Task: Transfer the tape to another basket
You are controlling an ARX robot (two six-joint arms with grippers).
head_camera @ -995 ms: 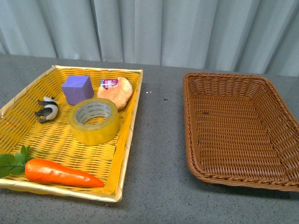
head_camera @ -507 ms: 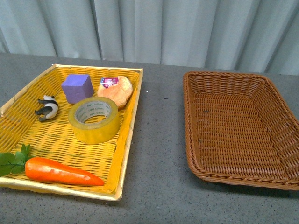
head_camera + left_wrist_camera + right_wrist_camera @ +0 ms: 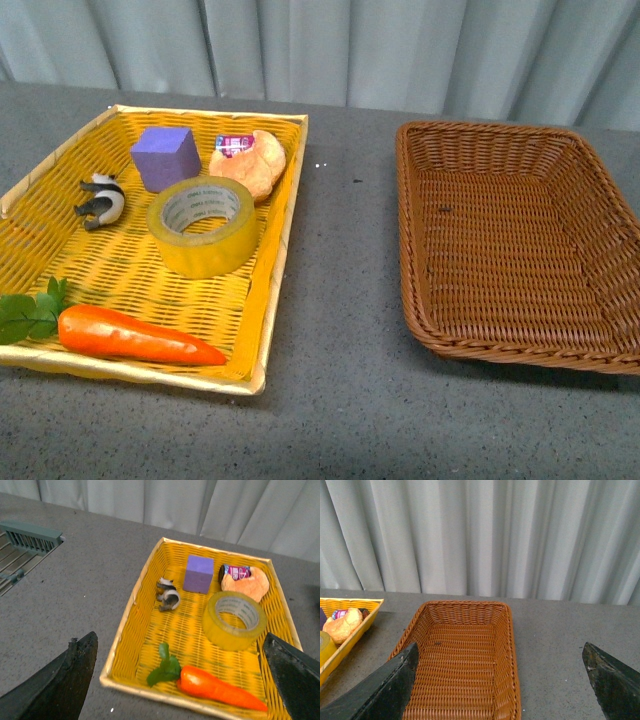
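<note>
While the left gripper (image 3: 179, 640) and right gripper (image 3: 500, 647) are hanging with jaws wide and empty, we are seeing the tape (image 3: 205, 252) lying in the yellow tray (image 3: 262, 300), beside what may be a bun (image 3: 255, 168); the wicker basket (image 3: 410, 230) is sitting apart.

Front view spans tray (image 3: 110, 272) and basket (image 3: 500, 250); each wrist faces one.

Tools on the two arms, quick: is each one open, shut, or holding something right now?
Left tool: open, holding nothing.
Right tool: open, holding nothing.
</note>
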